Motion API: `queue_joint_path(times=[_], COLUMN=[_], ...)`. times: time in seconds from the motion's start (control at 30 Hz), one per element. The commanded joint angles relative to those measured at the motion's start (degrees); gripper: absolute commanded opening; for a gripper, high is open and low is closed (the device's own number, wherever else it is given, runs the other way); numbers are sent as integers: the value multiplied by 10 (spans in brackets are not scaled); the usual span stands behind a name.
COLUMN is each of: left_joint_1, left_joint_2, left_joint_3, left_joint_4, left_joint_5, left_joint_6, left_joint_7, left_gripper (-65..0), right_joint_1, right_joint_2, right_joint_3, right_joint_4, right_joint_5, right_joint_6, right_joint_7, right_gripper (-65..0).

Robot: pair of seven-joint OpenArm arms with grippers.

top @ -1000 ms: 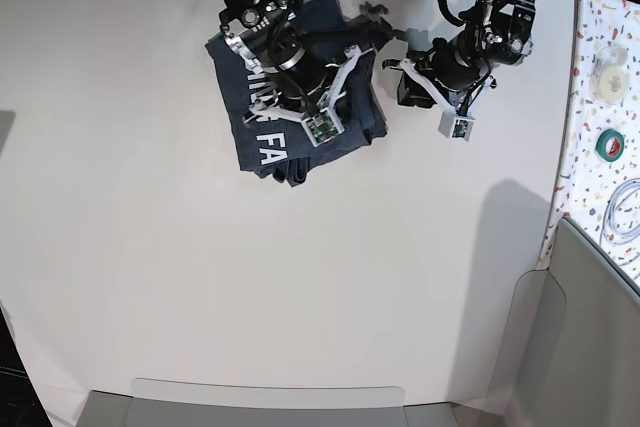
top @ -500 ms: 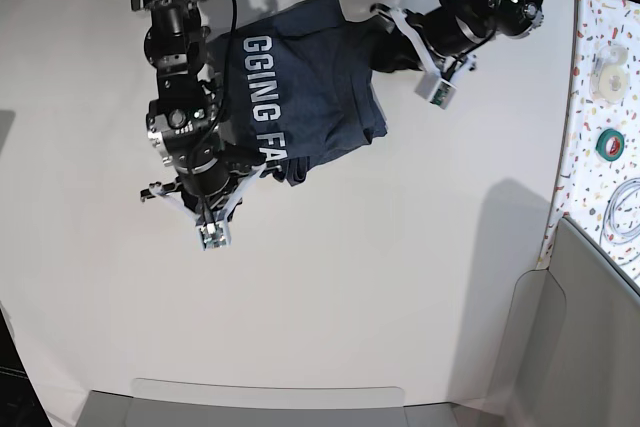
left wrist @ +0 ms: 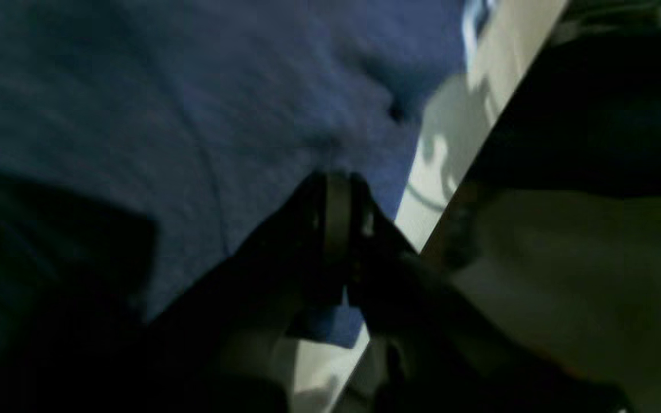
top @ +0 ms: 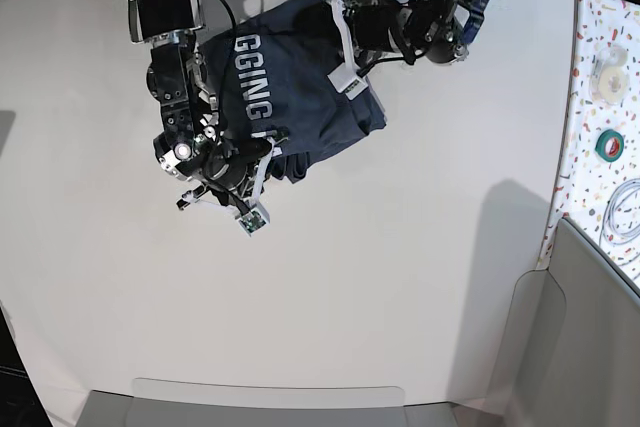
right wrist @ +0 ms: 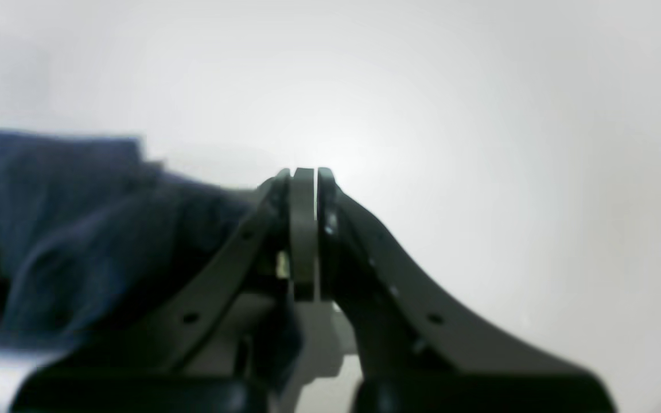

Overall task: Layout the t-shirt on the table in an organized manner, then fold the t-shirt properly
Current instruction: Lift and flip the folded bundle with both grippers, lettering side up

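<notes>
Both grippers, left (left wrist: pixel 339 189) & right (right wrist: pixel 304 189), look pinched shut, the left over the t-shirt (top: pixel 300 87), grip unclear, the right empty; t-shirt bunched near the table (top: pixel 350 277) far edge: layout step; next probably pull apart to spread.

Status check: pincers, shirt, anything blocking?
Both pincers shut: left pincer over the t-shirt, grip unclear; right pincer empty. T-shirt bunched, not laid flat. Table unobstructed.

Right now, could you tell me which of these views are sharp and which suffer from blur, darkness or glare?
Base view: evenly lit and sharp, the t-shirt lettering legible, soft arm shadows on the table. Left wrist view: dark, blurred, fabric filling most of it. Right wrist view: washed-out white background, the near right gripper and cloth out of focus.
</notes>
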Motion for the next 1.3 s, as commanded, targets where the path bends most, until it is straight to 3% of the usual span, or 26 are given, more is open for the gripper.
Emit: queue_joint_path(times=[0.0, 0.17, 0.3, 0.57, 0.77, 0.9, 1.03, 1.2, 1.27], left_joint_1=[-4, -37, -72, -136, -160, -159, -116, -52, -34], left_joint_2=[-4, -6, -7, 4, 14, 12, 16, 66, 73], left_joint_3=[-4, -3, -3, -3, -3, -14, -100, -257, -293], left_joint_4=[-9, -35, -54, -89, -116, -89, -1, 147, 184], left_joint_5=[68, 68, 68, 68, 68, 64, 63, 63, 63], left_joint_6=[44, 155, 203, 234, 245, 245, 243, 240, 240], left_joint_7=[-19, -29, -30, -31, -46, -68, -68, -69, -68], left_gripper=[-650, -650, -622, -614, -614, -614, -613, -613, -613], right_joint_1=[-1, -64, -123, -238, -265, -258, -217, -173, -170], right_joint_2=[14, 62, 90, 100, 101, 79, 50, -24, -64], right_joint_3=[4, 5, 6, 6, 22, 142, 252, 265, 237], right_joint_4=[26, 124, 197, 267, 270, 272, 290, 300, 299], right_joint_5=[-2, -1, -1, -1, -3, -3, -3, 7, 48], right_joint_6=[4, 5, 5, 3, -1, -1, -1, 6, 6], right_joint_7=[-1, -33, -58, -61, -58, -57, -58, -57, -56], right_gripper=[-650, -650, -650, -650, -650, -650, -650, -650, -650])
